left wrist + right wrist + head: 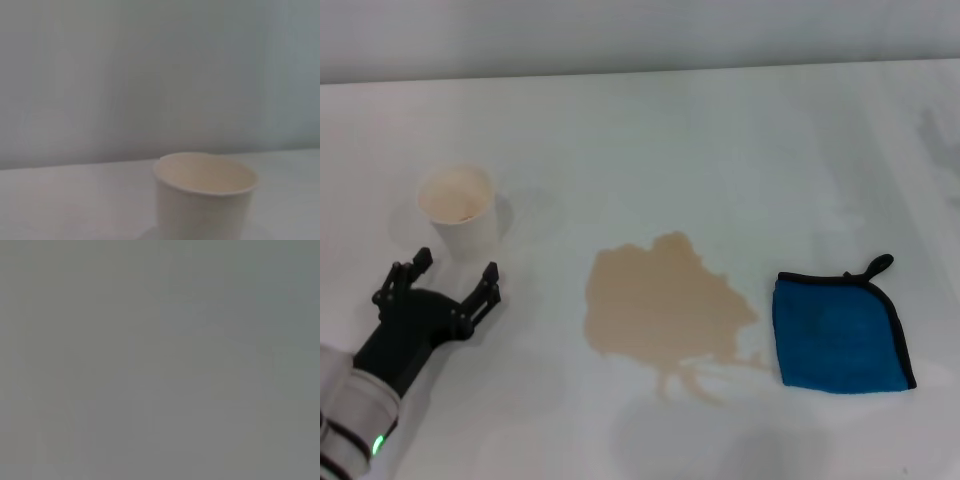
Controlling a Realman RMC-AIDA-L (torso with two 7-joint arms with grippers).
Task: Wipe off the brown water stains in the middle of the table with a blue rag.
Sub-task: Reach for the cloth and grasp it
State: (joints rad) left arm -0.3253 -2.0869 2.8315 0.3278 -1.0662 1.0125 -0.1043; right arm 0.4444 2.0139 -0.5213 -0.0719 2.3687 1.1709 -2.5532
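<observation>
Tan liquid, the brown water stains, spreads in the middle of the table, with thin runny trails pointing toward the robot's side. Just beside it on the right, apart from the puddle's edge, lies the blue rag, flat and roughly square, its black corner loop pointing up toward the far right. At the left, the left gripper sits with its fingers spread wide, holding nothing, aimed at a white paper cup standing upright just beyond its fingertips.
</observation>
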